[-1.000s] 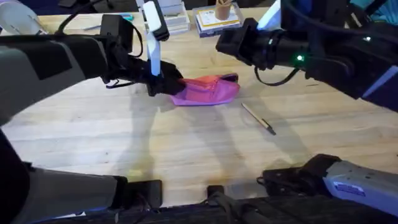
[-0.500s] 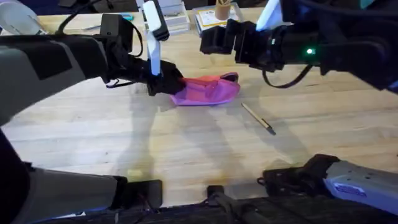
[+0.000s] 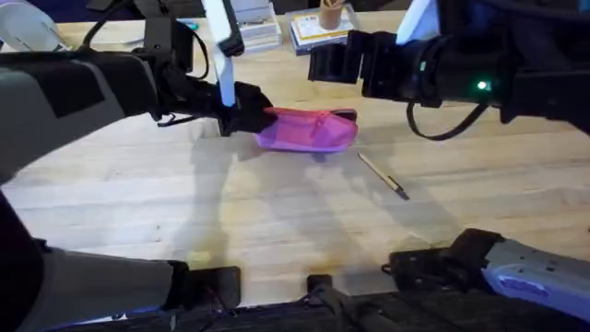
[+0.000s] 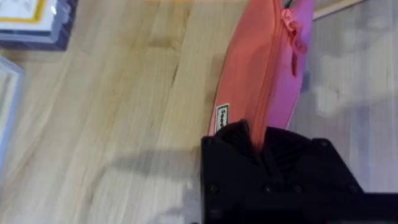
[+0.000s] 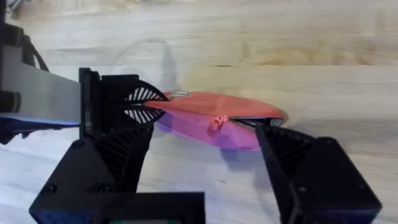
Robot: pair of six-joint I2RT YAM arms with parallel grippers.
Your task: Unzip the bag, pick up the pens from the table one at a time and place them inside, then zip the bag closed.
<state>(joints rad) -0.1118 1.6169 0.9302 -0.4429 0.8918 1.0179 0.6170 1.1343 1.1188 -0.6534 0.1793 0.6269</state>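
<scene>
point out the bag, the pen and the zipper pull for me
bag (image 3: pixel 309 131), overhead view, middle of its pink side.
pen (image 3: pixel 382 174), overhead view, mid-shaft, lying on the table beside the bag.
zipper pull (image 5: pixel 217 122), right wrist view, small tab hanging from the zipper line, between the open claw's fingers.

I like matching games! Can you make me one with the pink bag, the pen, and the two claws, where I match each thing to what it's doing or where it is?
Things:
1. bag
2. pen
3. left claw
4. right claw

What it's doing:
A. open, hanging just above the bag's zipper
B. lying alone on the table, beside the bag
C. pinched at one end, zipper closed
D. shut on one end of the bag

Pairs: 1-C, 2-B, 3-D, 4-A
</scene>
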